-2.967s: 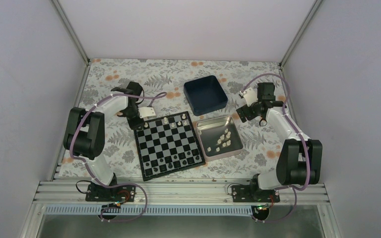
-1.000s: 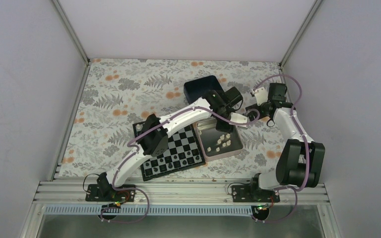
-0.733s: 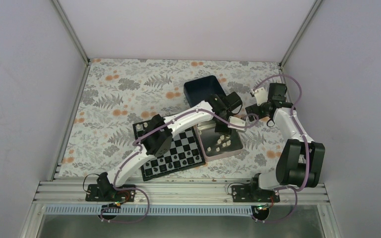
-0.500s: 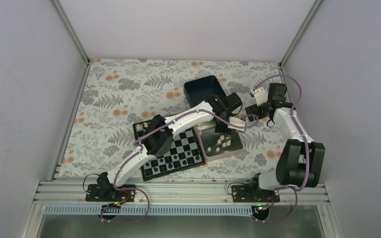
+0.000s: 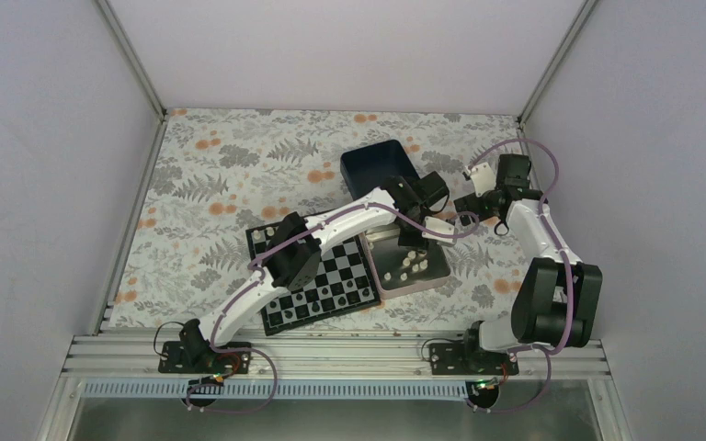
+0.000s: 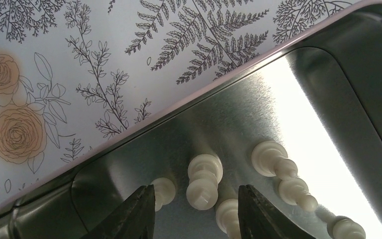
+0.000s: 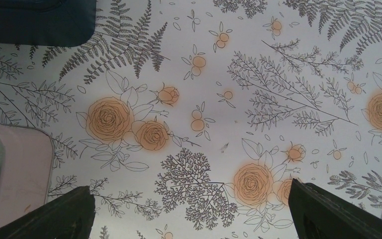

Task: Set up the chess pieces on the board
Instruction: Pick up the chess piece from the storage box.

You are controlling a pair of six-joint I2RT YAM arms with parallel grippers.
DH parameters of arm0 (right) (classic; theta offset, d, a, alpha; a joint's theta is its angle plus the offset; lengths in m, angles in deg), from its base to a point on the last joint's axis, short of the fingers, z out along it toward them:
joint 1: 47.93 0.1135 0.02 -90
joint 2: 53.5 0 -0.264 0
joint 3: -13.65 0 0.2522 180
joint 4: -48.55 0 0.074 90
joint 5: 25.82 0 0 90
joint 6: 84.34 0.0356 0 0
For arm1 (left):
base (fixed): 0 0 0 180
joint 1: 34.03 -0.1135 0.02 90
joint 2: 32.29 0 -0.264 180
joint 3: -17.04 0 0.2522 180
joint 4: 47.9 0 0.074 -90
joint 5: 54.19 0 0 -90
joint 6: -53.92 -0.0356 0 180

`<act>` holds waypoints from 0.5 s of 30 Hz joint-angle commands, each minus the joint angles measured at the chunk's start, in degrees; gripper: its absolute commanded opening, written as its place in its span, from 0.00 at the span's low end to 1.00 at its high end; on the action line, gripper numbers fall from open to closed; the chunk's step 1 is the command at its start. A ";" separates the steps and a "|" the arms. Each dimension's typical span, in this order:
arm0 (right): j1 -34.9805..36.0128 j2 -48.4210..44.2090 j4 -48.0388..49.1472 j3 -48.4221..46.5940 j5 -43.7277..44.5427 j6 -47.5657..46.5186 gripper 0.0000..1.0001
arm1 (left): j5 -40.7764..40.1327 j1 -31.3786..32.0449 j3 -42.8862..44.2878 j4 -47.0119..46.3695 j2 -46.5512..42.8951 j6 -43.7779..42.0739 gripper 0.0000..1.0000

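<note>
Several cream-white chess pieces (image 5: 413,265) lie in the silver tin (image 5: 438,267) to the right of the board (image 5: 329,278). My left arm stretches across the board, and the left gripper (image 5: 415,242) hangs over the tin's far end. In the left wrist view the left gripper (image 6: 195,189) is open. A few lying white pieces sit between its dark fingertips (image 6: 140,211), touching neither. Other white pieces (image 6: 272,160) lie beside them. My right gripper (image 7: 191,199) is open wide over bare cloth.
A dark blue box (image 5: 379,165) stands just behind the tin, close to my left wrist. Tiny black pieces (image 5: 324,299) stand along the board's near rows. The right gripper (image 5: 472,206) is right of the tin's far corner (image 7: 15,164). Floral cloth covers the table.
My left arm has swung from the board's far left corner across to the tin and stopped over the white pieces. In the last half second it has barely moved. The right arm stays put.
</note>
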 commanded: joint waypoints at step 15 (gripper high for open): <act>-0.39 0.23 -0.24 -1.25 -1.32 -0.42 1.00 | 0.94 1.21 2.25 0.72 1.48 -1.32 0.36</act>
